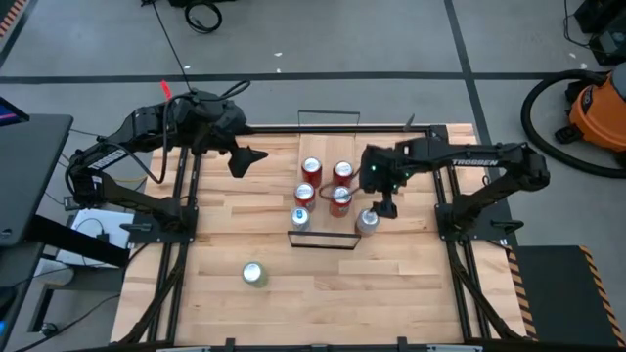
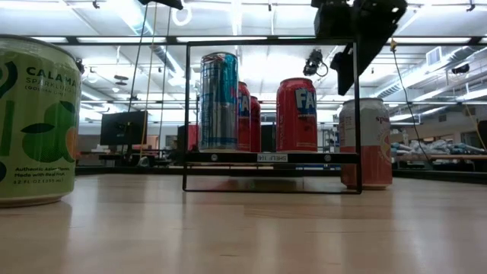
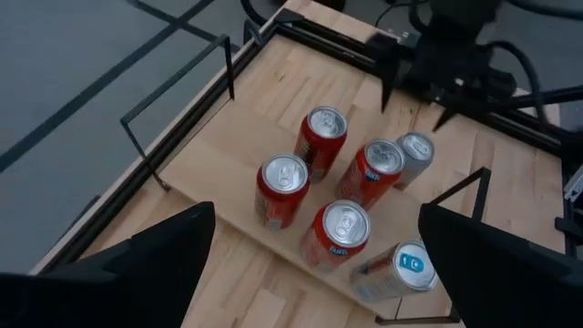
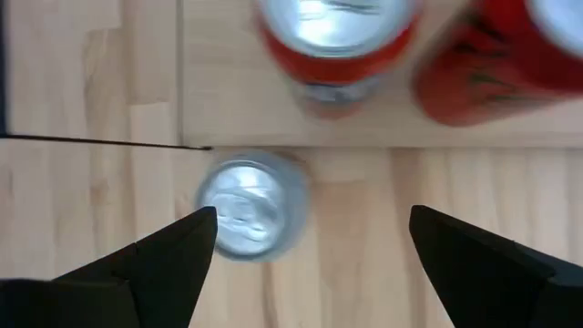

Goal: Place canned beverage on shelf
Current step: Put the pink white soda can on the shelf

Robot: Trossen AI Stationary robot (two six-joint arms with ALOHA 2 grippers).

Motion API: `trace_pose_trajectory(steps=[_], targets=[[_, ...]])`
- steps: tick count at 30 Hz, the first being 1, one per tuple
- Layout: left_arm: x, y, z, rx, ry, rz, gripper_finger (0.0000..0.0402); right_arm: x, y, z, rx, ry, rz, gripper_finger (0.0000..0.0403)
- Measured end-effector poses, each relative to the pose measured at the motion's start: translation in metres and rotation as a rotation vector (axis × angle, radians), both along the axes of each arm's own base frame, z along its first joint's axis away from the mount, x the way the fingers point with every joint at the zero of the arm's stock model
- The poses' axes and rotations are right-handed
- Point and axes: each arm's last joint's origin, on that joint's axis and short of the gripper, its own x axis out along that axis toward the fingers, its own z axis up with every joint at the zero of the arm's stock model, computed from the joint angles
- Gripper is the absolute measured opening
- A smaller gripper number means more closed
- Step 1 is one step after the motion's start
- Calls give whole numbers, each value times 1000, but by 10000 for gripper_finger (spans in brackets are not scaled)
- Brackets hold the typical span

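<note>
The shelf [image 1: 328,145] is a narrow light-wood board with black wire rails, raised a little above the tabletop. Several red cans [image 1: 312,168] and a blue can [image 1: 300,217] stand on it. A salmon-pink can [image 1: 368,220] stands on the tabletop just off the shelf's right long edge. It also shows in the low view [image 2: 365,144] and the right wrist view [image 4: 250,205]. My right gripper [image 1: 384,205] is open above and beside this can, touching nothing; its fingers [image 4: 173,264] are spread wide. My left gripper [image 1: 245,156] is open and empty left of the shelf. A green can [image 1: 254,274] stands at the near left.
The shelf's wire rails [image 1: 330,113] rise at its far and near ends. The red cans fill the shelf's middle, and bare board shows at its far end [image 3: 228,137]. The arms' black frames run along both sides of the table. Bare tabletop lies toward the near edge.
</note>
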Motion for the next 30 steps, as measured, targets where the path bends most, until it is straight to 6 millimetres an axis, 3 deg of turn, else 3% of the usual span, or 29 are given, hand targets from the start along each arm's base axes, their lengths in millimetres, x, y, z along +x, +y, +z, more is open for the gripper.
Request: trace_pose_trajectory(steps=[10, 24, 30], targets=[[0, 0, 0, 9, 1, -7, 396, 7, 32, -10, -46, -34, -11, 374], [0, 0, 0, 4, 0, -8, 396, 8, 45, -29, -105, -46, -90, 374], [0, 0, 0, -2, -2, -3, 396, 5, 45, -47, -103, -32, -101, 374]])
